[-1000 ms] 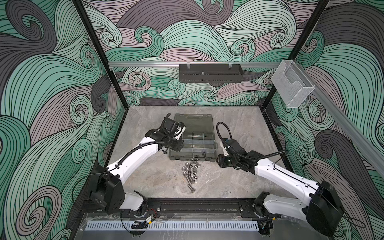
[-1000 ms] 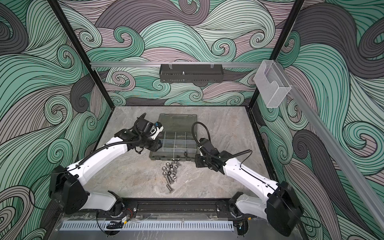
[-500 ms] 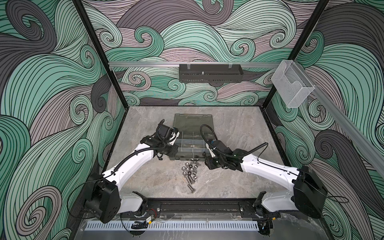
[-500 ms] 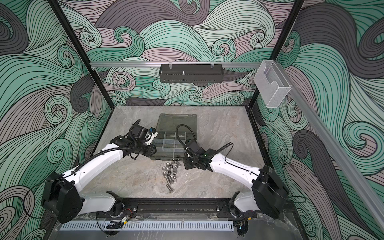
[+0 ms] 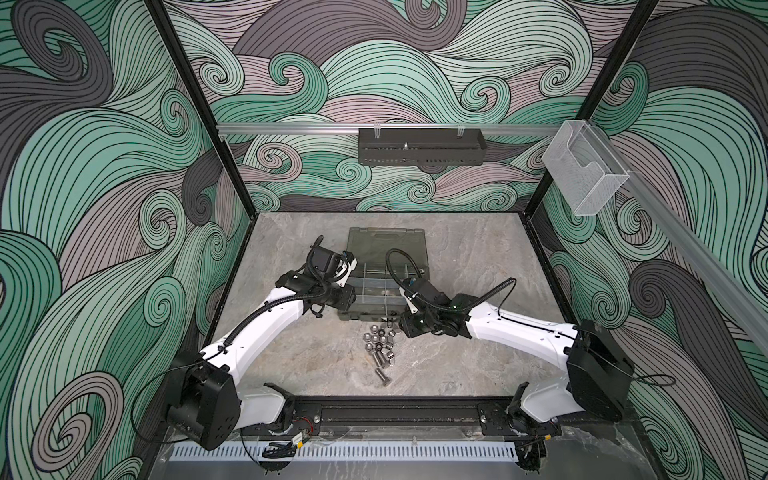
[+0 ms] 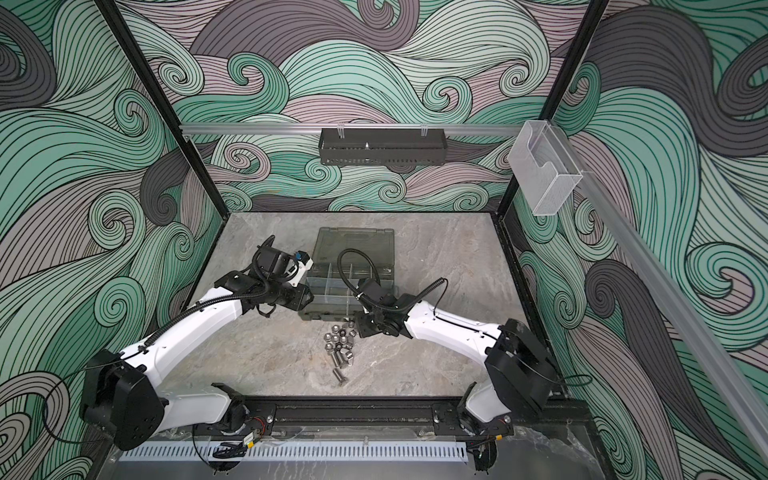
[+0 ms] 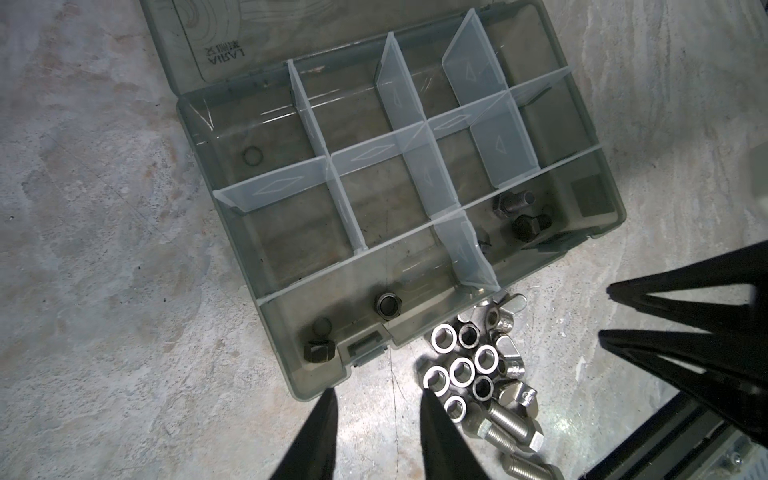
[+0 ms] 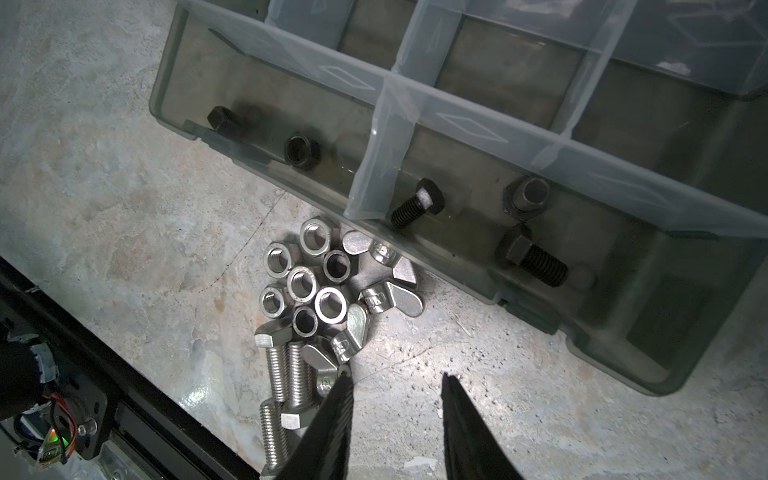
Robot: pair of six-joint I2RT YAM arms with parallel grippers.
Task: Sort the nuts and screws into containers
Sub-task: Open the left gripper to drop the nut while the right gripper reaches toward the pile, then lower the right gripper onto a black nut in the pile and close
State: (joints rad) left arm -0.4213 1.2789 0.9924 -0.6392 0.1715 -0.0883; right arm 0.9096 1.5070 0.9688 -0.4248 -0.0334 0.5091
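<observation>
My left end effector [image 7: 378, 392] and right end effector [image 8: 395, 375] both hover spread, empty, near shiny silver hexagonal nuts [image 8: 307, 282] on the grey marbled desk [image 8: 124, 208].

Single partly legible marking: lettering [image 7: 225, 58] on organiser case lid [image 7: 291, 25], left wrist view. Mirrored Latin capitals, roughly "LARIA" when flipped (letter order uncertain). Few smaller characters just beside it, too blurred to read. Stamped marks on wing nuts [image 8: 376, 300], right wrist view, too small to read.
</observation>
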